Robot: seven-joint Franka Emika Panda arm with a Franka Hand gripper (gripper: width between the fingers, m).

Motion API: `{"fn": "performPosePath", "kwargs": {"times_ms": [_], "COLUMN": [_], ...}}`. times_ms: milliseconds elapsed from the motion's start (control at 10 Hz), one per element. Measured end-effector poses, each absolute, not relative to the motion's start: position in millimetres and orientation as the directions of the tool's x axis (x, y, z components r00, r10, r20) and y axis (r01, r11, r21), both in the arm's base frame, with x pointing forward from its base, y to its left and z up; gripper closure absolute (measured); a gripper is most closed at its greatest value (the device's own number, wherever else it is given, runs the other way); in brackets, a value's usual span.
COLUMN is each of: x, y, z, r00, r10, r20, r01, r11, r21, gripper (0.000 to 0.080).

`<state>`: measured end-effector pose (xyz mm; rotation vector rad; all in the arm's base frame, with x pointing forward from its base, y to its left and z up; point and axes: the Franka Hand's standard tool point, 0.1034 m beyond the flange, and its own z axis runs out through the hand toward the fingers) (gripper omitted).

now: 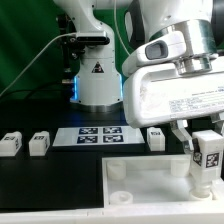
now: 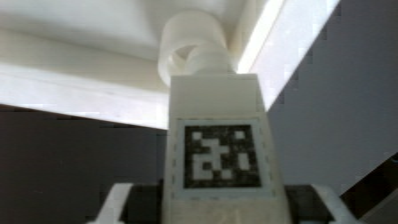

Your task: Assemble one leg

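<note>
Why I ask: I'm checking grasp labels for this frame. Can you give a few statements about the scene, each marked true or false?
1. The fingers grip a small white plastic block leg bearing a black-and-white tag. True.
2. Three more white block legs sit loose on the dark table. True.
3. The held leg lies flat on the table. False: it is held upright over the large white square tabletop tray.
4. The gripper is open and empty. False: it is shut on the leg.
5. The flat white marker board carries only tags. True.
</note>
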<state>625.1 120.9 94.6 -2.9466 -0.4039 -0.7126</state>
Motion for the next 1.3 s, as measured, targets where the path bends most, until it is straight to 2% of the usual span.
{"fn": "performPosePath", "kwargs": {"times_ms": [300,800,1300], "x": [626,626,630], "y": [120,116,119], "z": [93.7,82.2,82.2], "r00": [0.857,0.864,0.841], "r10": [0.232,0.226,0.219], "r20": [0.461,0.451,0.495], "r01": [0.271,0.264,0.260], "r11": [-0.962,-0.964,-0.966], "r21": [-0.019,-0.022,-0.014], "gripper": [0.0506,0.0506,0.0506]}}
